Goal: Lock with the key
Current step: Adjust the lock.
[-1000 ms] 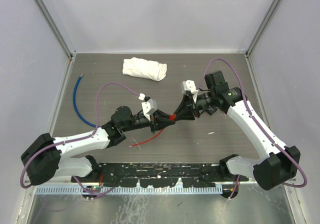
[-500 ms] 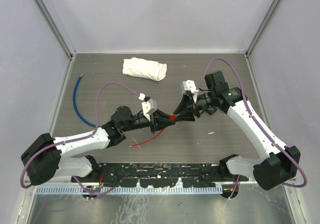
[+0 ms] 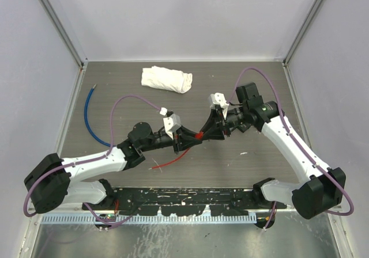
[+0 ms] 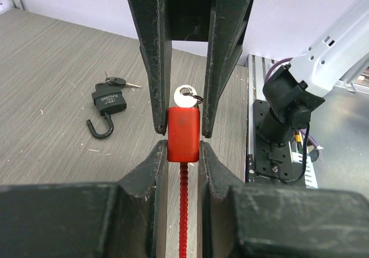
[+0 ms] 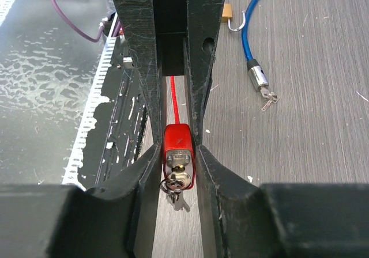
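Observation:
A red padlock [image 4: 183, 134] with a red cable [image 3: 170, 163] hangs above the table's middle. My left gripper [image 4: 183, 145] is shut on its body from the left, fingers pressed to both sides. A silver key [image 5: 180, 180] on a ring sits in the keyhole at the lock's [image 5: 177, 145] right end. My right gripper [image 5: 179, 150] comes from the opposite side. Its jaws are open and straddle the key, with a gap on each side of the key head [image 4: 185, 95]. In the top view the two grippers [image 3: 196, 137] [image 3: 203, 134] meet tip to tip at the lock [image 3: 199, 135].
A black padlock [image 4: 108, 101] with its shackle open and keys attached lies on the table. A blue cable lock [image 3: 89, 114] with keys [image 5: 266, 99] lies at the left, a small brass padlock [image 5: 226, 11] near it. A white cloth [image 3: 167, 78] lies at the back.

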Controlling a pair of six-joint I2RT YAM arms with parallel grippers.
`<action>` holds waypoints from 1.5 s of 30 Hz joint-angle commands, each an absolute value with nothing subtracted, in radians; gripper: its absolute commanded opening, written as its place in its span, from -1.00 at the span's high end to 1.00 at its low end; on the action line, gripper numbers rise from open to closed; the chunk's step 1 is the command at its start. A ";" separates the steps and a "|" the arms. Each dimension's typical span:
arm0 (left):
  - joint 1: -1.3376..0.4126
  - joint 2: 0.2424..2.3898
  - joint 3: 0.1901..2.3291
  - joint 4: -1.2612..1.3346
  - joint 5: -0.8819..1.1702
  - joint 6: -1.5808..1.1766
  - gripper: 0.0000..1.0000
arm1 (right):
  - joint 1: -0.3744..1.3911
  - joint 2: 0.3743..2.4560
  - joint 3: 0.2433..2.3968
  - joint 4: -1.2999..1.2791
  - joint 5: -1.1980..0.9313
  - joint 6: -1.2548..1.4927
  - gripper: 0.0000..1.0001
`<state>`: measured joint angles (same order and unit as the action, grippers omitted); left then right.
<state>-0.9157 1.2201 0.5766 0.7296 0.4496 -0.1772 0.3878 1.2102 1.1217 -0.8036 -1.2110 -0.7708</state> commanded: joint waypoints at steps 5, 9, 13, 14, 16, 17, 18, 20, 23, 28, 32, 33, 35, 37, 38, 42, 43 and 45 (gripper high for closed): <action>-0.913 1.218 0.580 0.844 0.450 -0.196 1.00 | 0.393 1.190 1.114 -0.765 -1.252 -0.754 0.33; -0.912 1.221 0.580 0.851 0.447 -0.199 1.00 | 0.399 1.188 1.105 -0.764 -1.252 -0.754 0.41; -0.912 1.221 0.580 0.853 0.442 -0.203 1.00 | 0.402 1.185 1.104 -0.766 -1.254 -0.755 0.65; -0.912 1.221 0.579 0.853 0.438 -0.205 1.00 | 0.401 1.184 1.107 -0.767 -1.254 -0.756 0.75; -0.911 1.217 0.577 0.853 0.429 -0.210 0.96 | 0.401 1.180 1.116 -0.773 -1.249 -0.758 0.91; -0.911 1.213 0.575 0.852 0.423 -0.212 0.92 | 0.400 1.180 1.125 -0.779 -1.239 -0.757 0.97; -0.911 1.207 0.571 0.851 0.419 -0.217 0.81 | 0.399 1.178 1.137 -0.787 -1.226 -0.757 0.98; -0.912 1.188 0.558 0.852 0.410 -0.224 0.60 | 0.391 1.175 1.161 -0.803 -1.207 -0.752 0.98; -0.911 1.149 0.523 0.855 0.376 -0.234 0.15 | 0.369 1.164 1.182 -0.808 -1.206 -0.732 0.98; -0.910 1.044 0.462 0.796 0.275 -0.274 -0.51 | 0.298 1.155 1.192 -0.807 -1.208 -0.704 0.98; -0.908 0.899 0.439 0.632 0.167 -0.323 -0.73 | 0.217 1.159 1.219 -0.813 -1.206 -0.671 0.98; -0.907 0.860 0.438 0.577 0.134 -0.342 -0.73 | 0.200 1.161 1.228 -0.814 -1.203 -0.662 0.98; -0.906 0.787 0.432 0.477 0.062 -0.393 -0.83 | 0.168 1.164 1.248 -0.813 -1.189 -0.641 0.98; -0.905 0.710 0.411 0.408 -0.006 -0.471 -0.84 | 0.149 1.173 1.272 -0.811 -1.162 -0.618 0.98; -0.905 0.671 0.399 0.377 -0.042 -0.526 -0.85 | 0.142 1.179 1.285 -0.803 -1.144 -0.597 0.98; -0.904 0.524 0.308 0.316 -0.180 -0.817 -0.81 | 0.130 1.204 1.333 -0.759 -1.073 -0.513 0.98; -0.904 0.483 0.281 0.319 -0.204 -0.879 -0.80 | 0.129 1.210 1.341 -0.749 -1.065 -0.489 0.98; -0.905 0.443 0.239 0.318 -0.263 -1.009 -0.79 | 0.129 1.221 1.348 -0.721 -1.053 -0.446 0.98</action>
<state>-0.9089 0.5182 0.3023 0.3706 -0.0902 -0.6903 0.1341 1.2053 1.2896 -0.8047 -1.0885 -0.5606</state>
